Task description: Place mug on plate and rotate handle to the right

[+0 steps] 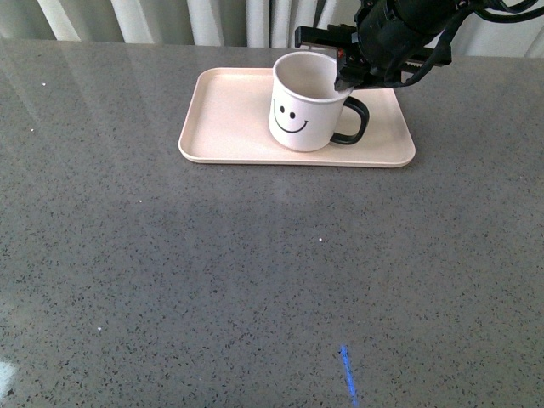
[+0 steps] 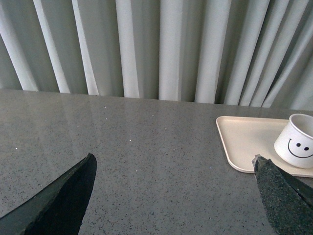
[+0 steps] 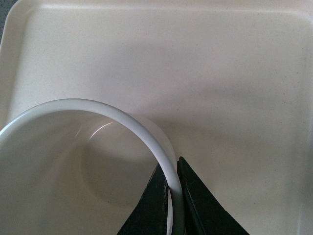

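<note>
Pinching the mug (image 1: 302, 115) by its rim, the right pincer (image 1: 344, 81) is closed on the wall, one finger inside and one outside, just above the handle (image 1: 357, 123). Mug stands upright on the plate (image 1: 225, 110), right of plate centre, handle toward the plate's right end. Rim grip probably chosen so the arm can lift the mug; lift looks not yet begun. Left pincer (image 2: 173, 161) gapes wide, empty, over the counter (image 1: 212, 272) well left of the plate, out of the way.
</note>
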`<action>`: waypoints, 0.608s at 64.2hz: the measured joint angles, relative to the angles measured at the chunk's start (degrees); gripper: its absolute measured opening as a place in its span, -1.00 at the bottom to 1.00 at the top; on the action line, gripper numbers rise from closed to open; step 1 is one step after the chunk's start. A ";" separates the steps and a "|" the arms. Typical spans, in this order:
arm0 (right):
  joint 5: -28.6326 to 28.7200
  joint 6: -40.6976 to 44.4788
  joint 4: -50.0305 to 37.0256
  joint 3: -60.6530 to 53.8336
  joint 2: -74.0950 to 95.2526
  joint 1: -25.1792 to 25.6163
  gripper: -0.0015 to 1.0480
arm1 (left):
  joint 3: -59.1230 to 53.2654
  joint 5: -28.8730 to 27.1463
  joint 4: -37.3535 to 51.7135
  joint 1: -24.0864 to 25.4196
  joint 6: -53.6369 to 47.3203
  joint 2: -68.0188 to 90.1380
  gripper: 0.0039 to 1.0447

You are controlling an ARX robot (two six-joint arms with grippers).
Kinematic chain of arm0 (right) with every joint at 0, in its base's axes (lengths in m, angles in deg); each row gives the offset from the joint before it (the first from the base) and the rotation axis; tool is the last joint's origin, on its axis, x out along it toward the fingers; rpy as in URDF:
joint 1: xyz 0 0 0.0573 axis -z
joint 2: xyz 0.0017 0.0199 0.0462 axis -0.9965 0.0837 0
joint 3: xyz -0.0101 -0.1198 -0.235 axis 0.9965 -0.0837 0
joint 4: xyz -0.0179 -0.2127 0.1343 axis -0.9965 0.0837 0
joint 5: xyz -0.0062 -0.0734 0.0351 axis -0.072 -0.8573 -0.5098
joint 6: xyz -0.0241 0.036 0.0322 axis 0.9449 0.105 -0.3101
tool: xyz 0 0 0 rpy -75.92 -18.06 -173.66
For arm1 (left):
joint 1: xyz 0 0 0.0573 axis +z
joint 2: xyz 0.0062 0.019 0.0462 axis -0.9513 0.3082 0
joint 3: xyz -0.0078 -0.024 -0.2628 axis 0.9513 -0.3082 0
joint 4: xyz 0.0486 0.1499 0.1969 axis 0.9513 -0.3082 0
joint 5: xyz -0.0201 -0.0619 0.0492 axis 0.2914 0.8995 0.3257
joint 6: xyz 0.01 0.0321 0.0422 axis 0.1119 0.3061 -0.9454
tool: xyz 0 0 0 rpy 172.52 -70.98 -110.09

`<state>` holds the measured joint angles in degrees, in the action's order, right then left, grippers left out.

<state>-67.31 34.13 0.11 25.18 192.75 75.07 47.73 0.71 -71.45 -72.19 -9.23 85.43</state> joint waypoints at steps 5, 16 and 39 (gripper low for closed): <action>0.85 0.13 0.52 0.55 -0.02 0.31 -0.97 | 0.00 0.00 0.00 0.00 0.00 0.00 0.83; 1.97 2.67 3.93 3.69 -0.02 1.36 -0.97 | 0.00 0.00 0.00 0.00 0.00 0.00 0.83; 7.52 18.29 12.50 12.41 0.92 2.73 -0.97 | 0.00 0.00 0.00 0.00 0.00 0.00 0.83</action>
<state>-59.79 52.42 12.61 37.59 193.66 77.80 47.73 0.71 -71.45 -72.19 -9.23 85.43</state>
